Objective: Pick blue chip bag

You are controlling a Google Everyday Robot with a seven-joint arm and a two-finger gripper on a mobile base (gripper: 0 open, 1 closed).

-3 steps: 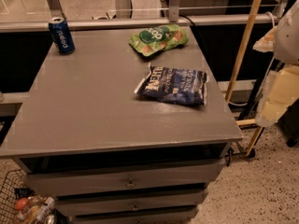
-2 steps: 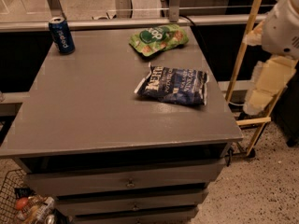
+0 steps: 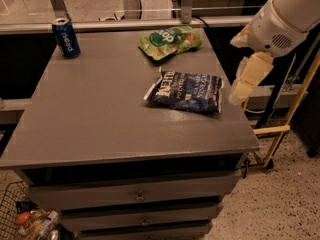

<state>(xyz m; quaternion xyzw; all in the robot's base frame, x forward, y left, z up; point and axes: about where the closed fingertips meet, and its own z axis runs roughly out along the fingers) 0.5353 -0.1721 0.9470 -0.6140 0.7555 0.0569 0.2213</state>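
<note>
Where the grey surface ends on its right side, my fingers hang by that edge, pointing down and tilted a little toward the bags. From this side they show as two separate cream shapes, so I can tell that they are wide apart. My white arm comes in from the upper right corner.

My target, the blue chip bag, lies flat on the right half of the surface, close to the right edge, with its white lettering facing up. Its right end is just beside my fingers but apart from them. Behind it, toward the far edge, lies the green snack bag, near the blue one but not touching it. At the far left corner the blue soda can stands upright, well apart from both bags.

Below the top are drawers with small knobs. A wire basket with packets in it sits on the floor at the lower left.
</note>
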